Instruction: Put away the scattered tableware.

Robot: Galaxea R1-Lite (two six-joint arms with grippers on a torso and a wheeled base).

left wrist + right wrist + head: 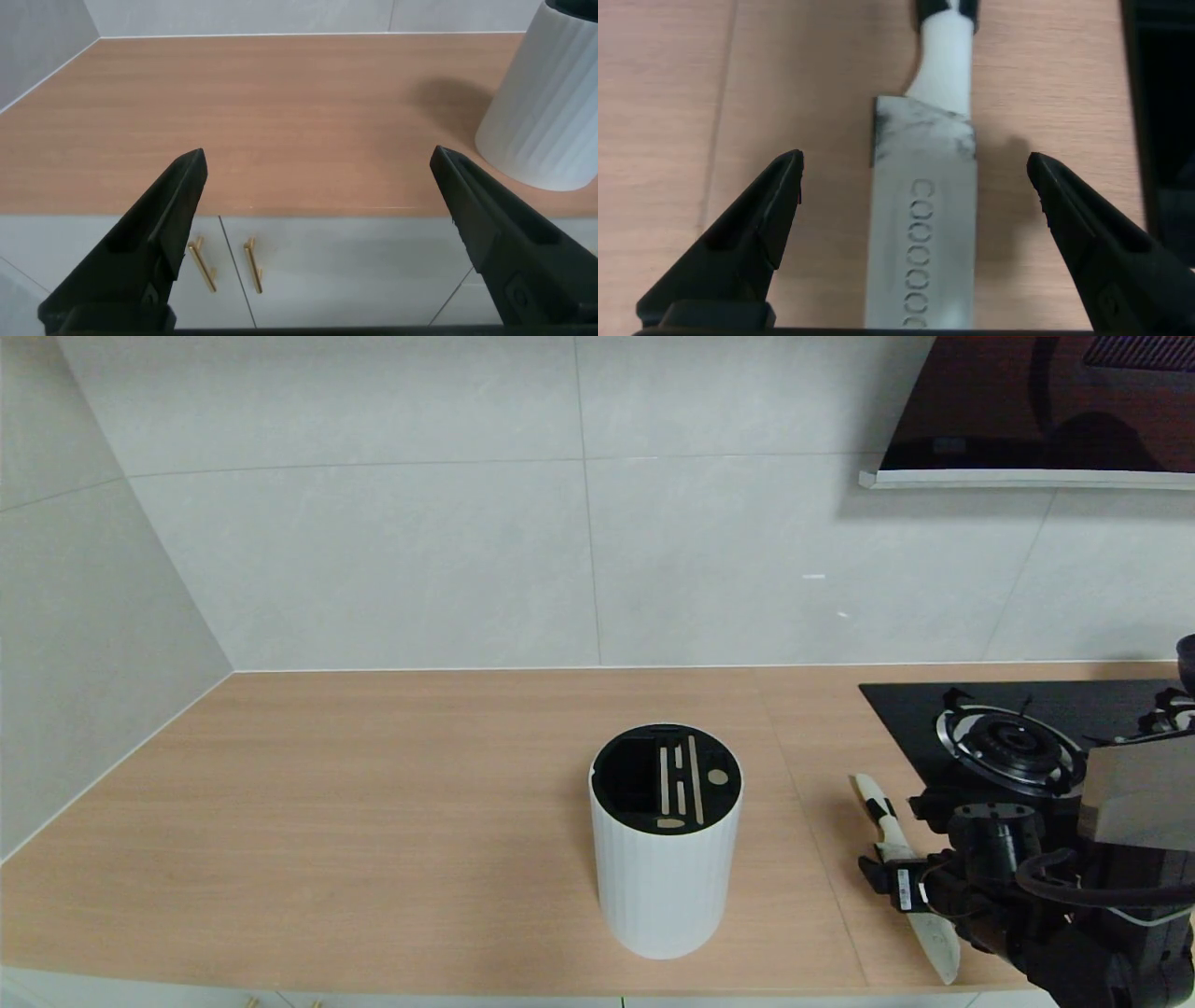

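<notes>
A white ribbed cylindrical holder (665, 868) with a black slotted top stands mid-counter; its side shows in the left wrist view as the holder (547, 103). A white knife (936, 938) with a black-and-white handle lies flat on the wooden counter, just left of the hob. My right gripper (924, 887) hovers open directly over the knife (923, 224), one finger on each side of the blade near the handle, neither touching it. My left gripper (318, 163) is open and holds nothing. It sits out past the counter's front edge, left of the holder.
A black gas hob (1013, 747) with a burner occupies the counter's right end, close to the knife. A range hood (1046, 411) hangs above it. Cabinet doors with gold handles (252, 266) lie below the counter edge. Tiled walls close the back and left.
</notes>
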